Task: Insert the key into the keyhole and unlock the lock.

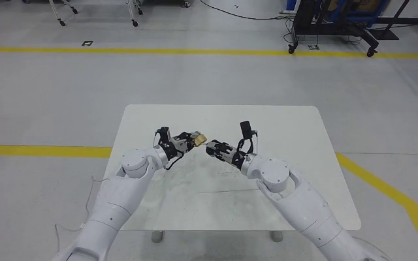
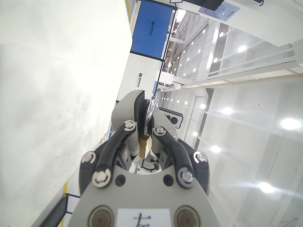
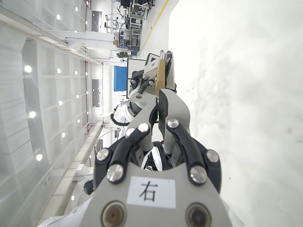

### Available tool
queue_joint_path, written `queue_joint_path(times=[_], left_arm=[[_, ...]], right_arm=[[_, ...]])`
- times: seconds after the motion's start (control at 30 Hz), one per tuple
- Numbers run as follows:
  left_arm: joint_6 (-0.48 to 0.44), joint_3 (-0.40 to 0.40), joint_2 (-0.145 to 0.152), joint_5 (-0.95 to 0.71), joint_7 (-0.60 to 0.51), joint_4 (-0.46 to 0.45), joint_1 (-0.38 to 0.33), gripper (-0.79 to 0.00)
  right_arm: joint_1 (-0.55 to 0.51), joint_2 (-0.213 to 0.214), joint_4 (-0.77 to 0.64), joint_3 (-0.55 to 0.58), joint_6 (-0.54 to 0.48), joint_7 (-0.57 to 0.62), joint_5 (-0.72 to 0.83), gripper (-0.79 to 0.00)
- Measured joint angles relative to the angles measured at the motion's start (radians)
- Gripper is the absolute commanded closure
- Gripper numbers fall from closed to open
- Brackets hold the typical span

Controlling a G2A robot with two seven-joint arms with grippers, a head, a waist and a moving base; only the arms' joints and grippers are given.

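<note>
From where I stand the lock [image 3: 160,76] is up off the table [image 1: 287,130], over its middle, between the two arms; the left gripper [image 2: 148,103] has it, its fingers [image 2: 125,109] pinching the brass body across the flat sides, with the steel shackle [image 3: 162,53] poking out past the fingertips and the body's other end lying back between the fingers; the right gripper [image 3: 159,98] faces it, its own fingers pressed together and their tips right at that lower end of the brass; whether a key is nipped between them I cannot tell; I'd judge the lock a small, dense lump: stiff, no give, heavy for its bulk, and smooth enough on its faces to slide or swivel in rubber pads; the broad flat faces are the place to hold it, as the left arm does, and firmly, with the end that takes the key left clear; the shackle makes a poor handle, being round and free to swing once released; the key, I'd guess, is thin, light and rigid; it wants holding by its flat head so the blade stands out straight, and tightly, because the turn puts a twist on both grips; a slight misalignment would likely jam the blade at the mouth or lever the lock round in the left fingers rather than bend anything
</note>
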Motion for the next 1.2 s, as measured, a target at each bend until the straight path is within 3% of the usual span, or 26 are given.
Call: queue_joint_path(times=[0.5, 1.2], left_arm=[[-0.009, -0.027, -0.008, -0.047, 0.061, -0.013, 0.018, 0.000], [0.021, -0.030, -0.017, -0.051, 0.049, -0.005, 0.015, 0.000]], right_arm=[[-0.009, -0.022, 0.005, -0.002, -0.022, -0.075, 0.007, 0.000], [0.003, -0.062, 0.029, -0.051, -0.034, -0.168, -0.060, 0.000]])
